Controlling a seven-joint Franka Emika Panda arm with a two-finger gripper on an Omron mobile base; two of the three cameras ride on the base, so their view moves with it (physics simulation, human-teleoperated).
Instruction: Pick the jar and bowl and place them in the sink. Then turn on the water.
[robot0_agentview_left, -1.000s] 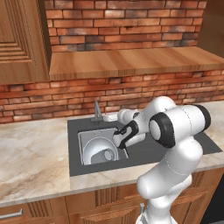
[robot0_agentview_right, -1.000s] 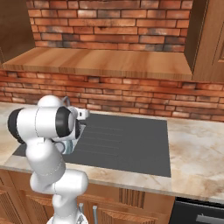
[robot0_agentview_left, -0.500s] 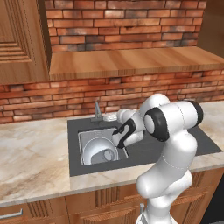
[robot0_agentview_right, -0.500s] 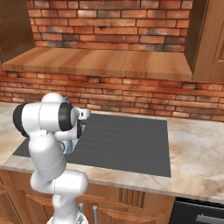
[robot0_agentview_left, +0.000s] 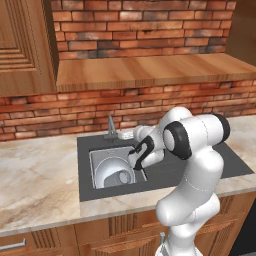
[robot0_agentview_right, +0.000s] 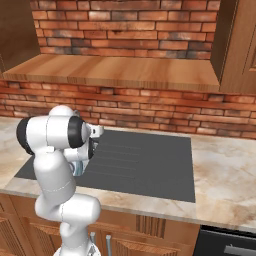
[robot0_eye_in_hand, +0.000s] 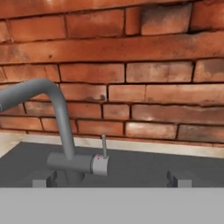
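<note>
The sink (robot0_agentview_left: 98, 156) is a light-grey basin set in a dark surround (robot0_agentview_left: 205, 167). The pale bowl (robot0_agentview_left: 106, 171) lies in it, and the small grey jar (robot0_agentview_left: 124, 177) rests at the bowl's right side. Behind the basin rises the grey faucet (robot0_agentview_left: 111, 126), with no water falling from it. My gripper (robot0_agentview_left: 131, 136) hovers over the sink's back right, close to the faucet. In the hand view it (robot0_eye_in_hand: 109, 183) is open and empty, facing the faucet (robot0_eye_in_hand: 61, 118). The upright lever (robot0_eye_in_hand: 104, 148) stands nearly midway between the fingertips (robot0_eye_in_hand: 177, 180).
A brick wall (robot0_agentview_left: 150, 105) runs close behind the faucet, with a wooden shelf (robot0_agentview_left: 150, 70) above it. Marble counter (robot0_agentview_left: 35, 185) extends left of the sink. In the right base view my arm (robot0_agentview_right: 55, 150) covers the basin, and the ribbed dark surround (robot0_agentview_right: 145, 160) stretches to its right.
The arm has swung a little to the left, bringing the hand closer to the faucet. The gripper stays open, and bowl and jar have not moved.
</note>
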